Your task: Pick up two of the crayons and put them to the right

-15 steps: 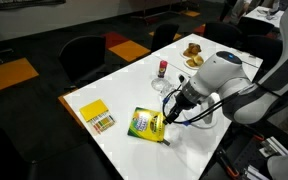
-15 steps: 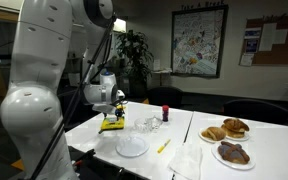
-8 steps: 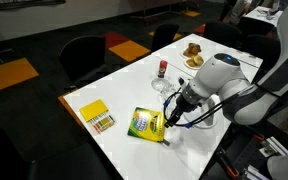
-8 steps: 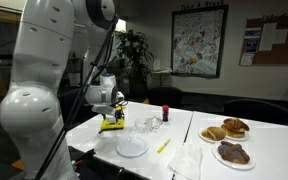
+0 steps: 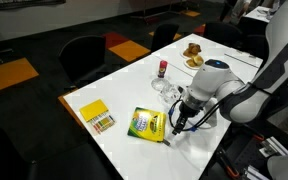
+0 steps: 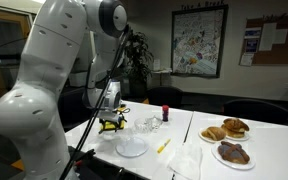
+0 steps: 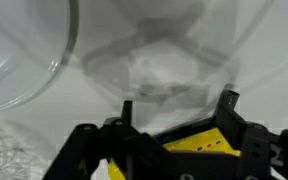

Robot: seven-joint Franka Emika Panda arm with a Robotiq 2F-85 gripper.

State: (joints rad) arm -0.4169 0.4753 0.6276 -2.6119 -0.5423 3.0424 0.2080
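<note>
Jaws now lower, beside crayon box (image 5: 144, 124)

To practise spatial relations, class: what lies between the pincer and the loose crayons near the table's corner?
The green-and-yellow crayon box lies between the pincer and the crayons, as an exterior view shows.

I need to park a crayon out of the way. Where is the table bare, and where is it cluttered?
Bare table lies between the yellow packet and the red bottle, and along the near edge by the crayon box. It is crowded around the gripper, the glassware and the pastries.
</note>
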